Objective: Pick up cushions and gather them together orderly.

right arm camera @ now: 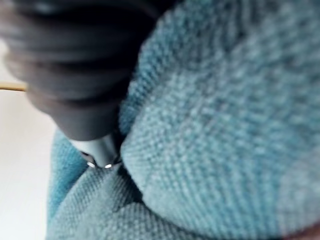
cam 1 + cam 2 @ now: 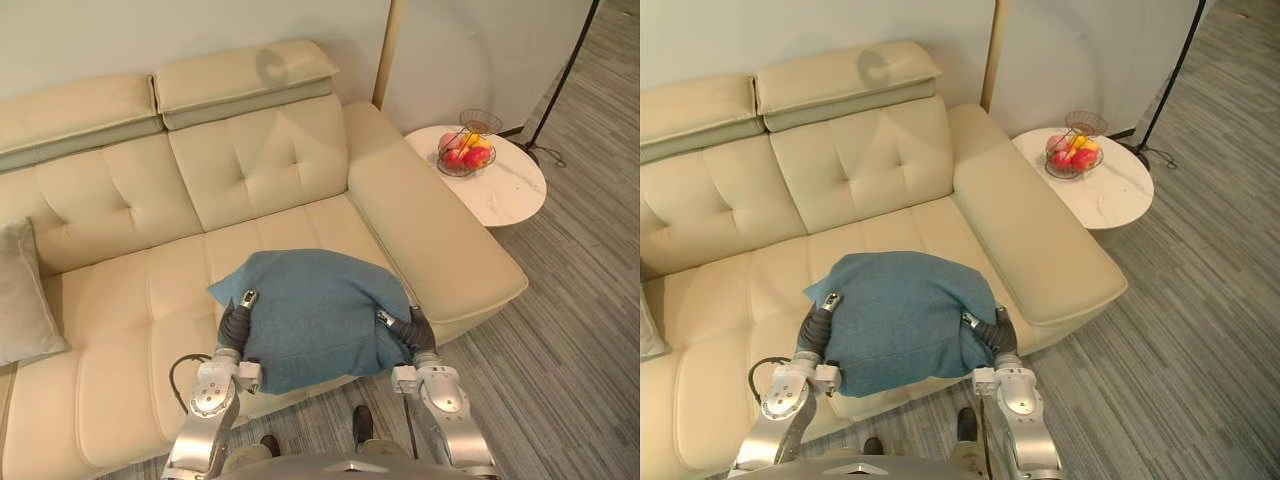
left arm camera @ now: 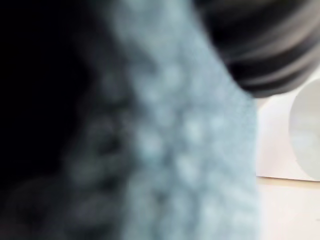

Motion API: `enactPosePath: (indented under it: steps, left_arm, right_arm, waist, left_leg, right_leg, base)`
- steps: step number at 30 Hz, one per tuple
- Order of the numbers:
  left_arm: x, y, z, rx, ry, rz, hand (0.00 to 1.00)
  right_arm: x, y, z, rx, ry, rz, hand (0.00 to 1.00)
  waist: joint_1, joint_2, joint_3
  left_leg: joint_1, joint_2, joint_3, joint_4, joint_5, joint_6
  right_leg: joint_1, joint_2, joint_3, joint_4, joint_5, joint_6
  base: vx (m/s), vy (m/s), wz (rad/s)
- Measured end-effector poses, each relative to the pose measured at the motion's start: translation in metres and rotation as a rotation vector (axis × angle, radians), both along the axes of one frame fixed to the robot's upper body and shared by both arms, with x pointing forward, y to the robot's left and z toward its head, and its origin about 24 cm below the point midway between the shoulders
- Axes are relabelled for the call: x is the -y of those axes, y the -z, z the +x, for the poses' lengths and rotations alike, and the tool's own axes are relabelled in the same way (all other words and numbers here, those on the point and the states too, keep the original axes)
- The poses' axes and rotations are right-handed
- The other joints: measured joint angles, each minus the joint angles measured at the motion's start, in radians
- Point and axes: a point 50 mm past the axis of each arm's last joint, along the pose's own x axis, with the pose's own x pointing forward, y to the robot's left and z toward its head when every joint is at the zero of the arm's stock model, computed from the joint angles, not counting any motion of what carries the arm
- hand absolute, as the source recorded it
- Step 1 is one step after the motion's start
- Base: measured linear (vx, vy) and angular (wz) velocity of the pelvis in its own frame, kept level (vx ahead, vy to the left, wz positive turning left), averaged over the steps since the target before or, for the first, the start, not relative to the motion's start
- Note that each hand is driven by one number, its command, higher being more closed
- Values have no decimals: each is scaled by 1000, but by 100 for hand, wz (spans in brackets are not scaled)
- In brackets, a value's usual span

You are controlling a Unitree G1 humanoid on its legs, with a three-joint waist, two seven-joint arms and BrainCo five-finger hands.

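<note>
A blue knitted cushion (image 2: 315, 310) lies over the front of the cream sofa's (image 2: 250, 170) right seat, held from both sides. My left hand (image 2: 236, 325) grips its left edge with the thumb lying on top. On the cushion's right edge is my right hand (image 2: 412, 330), whose thumb presses into the cloth so that it bulges. The right wrist view shows a finger (image 1: 100, 150) dug into a fold of the blue cushion (image 1: 215, 125). The blue cushion (image 3: 175, 150) sits tight against my left hand (image 3: 265, 45) in its wrist view. A grey cushion (image 2: 22, 295) leans at the sofa's far left.
The sofa's wide right armrest (image 2: 430, 230) runs beside the blue cushion. Beyond it stands a round white side table (image 2: 510, 190) with a wire basket of fruit (image 2: 465, 150). A thin black floor lamp pole (image 2: 560, 90) rises at the back right. Grey carpet lies in front.
</note>
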Motion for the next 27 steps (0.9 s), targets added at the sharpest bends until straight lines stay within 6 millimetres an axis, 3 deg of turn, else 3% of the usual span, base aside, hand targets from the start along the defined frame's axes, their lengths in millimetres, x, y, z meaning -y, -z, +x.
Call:
enactPosePath:
  steps: [5,9,11,15,17,18,19,22,24,26,27]
  left_arm:
    - [-12,-3,4,16,-50,16,100]
    - [-25,-24,28,112,-147,54,100]
    - [-33,-42,45,188,-197,75,100]
    - [-47,-99,94,393,-284,174,100]
    - [-56,-140,122,511,-337,234,100]
    - [-58,-151,127,543,-349,242,100]
    - [-58,-177,136,618,-366,254,100]
    - [-51,-231,147,777,-394,249,100]
    - [-43,-278,152,905,-417,258,100]
    - [-38,-306,153,977,-429,263,100]
    - [-32,-331,153,1031,-431,254,100]
  right_arm:
    - [-11,-4,10,25,-28,10,100]
    - [-30,-19,46,98,-77,-28,100]
    - [-42,-39,70,173,-91,-45,100]
    - [-64,-103,122,385,-72,-83,100]
    - [-74,-148,143,517,-38,-110,100]
    - [-76,-159,146,553,-27,-111,100]
    - [-75,-186,152,629,9,-90,100]
    - [-75,-240,160,775,106,-63,100]
    - [-74,-285,158,891,193,15,100]
    - [-73,-308,155,955,245,42,100]
    - [-70,-327,151,1004,284,76,100]
  waist:
    - [11,-18,-16]
    - [34,-35,-1]
    - [52,-36,38]
    - [84,-39,122]
    - [93,-39,163]
    - [96,-39,181]
    - [107,-39,204]
    - [116,-40,240]
    - [126,-40,260]
    - [126,-39,269]
    - [127,-40,293]
  left_leg:
    - [-70,4,-25,0,16,-9]
    - [-170,5,-63,1,56,-16]
    - [-204,6,-83,1,74,-20]
    - [-310,4,-115,-2,122,-20]
    - [-373,2,-124,-3,151,-20]
    - [-378,2,-128,-6,156,-21]
    - [-400,1,-136,-15,172,-24]
    - [-448,0,-142,-44,209,-28]
    - [-495,3,-144,-71,237,-33]
    - [-528,1,-150,-77,252,-35]
    - [-536,1,-157,-88,263,-38]
  right_leg:
    - [-53,2,-26,0,0,-12]
    - [-135,1,-68,6,39,-12]
    - [-158,1,-84,7,52,-12]
    - [-246,-10,-112,7,86,-23]
    - [-301,-12,-128,7,105,-30]
    - [-306,-13,-129,7,109,-31]
    - [-331,-14,-131,7,117,-32]
    - [-387,-15,-140,7,130,-39]
    - [-444,-12,-146,7,139,-48]
    - [-477,-12,-156,7,145,-52]
    - [-487,-11,-159,7,147,-53]
  base:
    - [-67,-50,15]
    - [-29,-40,26]
    - [-44,-13,33]
    - [-107,3,26]
    - [-127,1,24]
    - [-97,-2,15]
    - [-88,-2,13]
    - [-77,5,13]
    - [-66,10,6]
    - [-42,18,8]
    - [-40,26,15]
